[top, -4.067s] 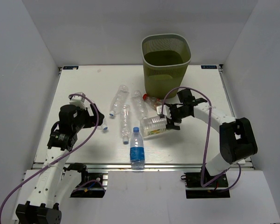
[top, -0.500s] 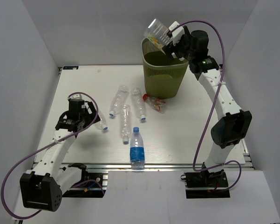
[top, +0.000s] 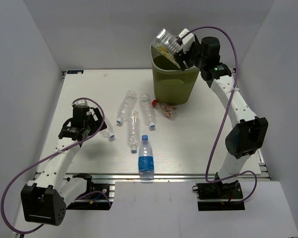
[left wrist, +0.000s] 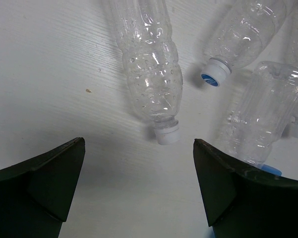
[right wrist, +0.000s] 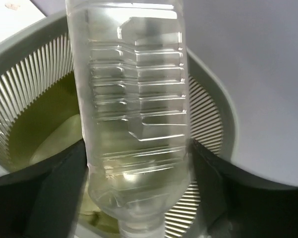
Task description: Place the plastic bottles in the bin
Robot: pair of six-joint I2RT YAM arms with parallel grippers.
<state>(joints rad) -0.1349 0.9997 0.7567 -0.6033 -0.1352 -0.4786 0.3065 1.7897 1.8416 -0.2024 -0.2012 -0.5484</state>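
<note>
The wide bottle is sitting clamped between the fingers of the right claw, and it is hanging lower and tipping further over than half a second ago. Its body is now leaning down toward the mouth of the bin, which is standing directly beneath the claw. In the right wrist view the bin's ribbed inner wall is showing on both sides of the bottle, so I am judging the carry as finished and the drop as the only thing left for this one.

The left claw is hovering with its fingers spread apart, gripping nothing and in much the same place as half a second ago. A white-capped clear bottle is lying just ahead of its opening, neck pointing toward the gap.

Counting bottles, I am finding seven: one in the right claw and six lying on the table, all well apart from that claw. The six are the white-capped one by the left claw, three more clear ones just beyond it, the red-capped crushed bottle near the bin's foot, and the blue-labelled bottle. There is one bin. Whether anything is lying inside it I cannot tell.
</note>
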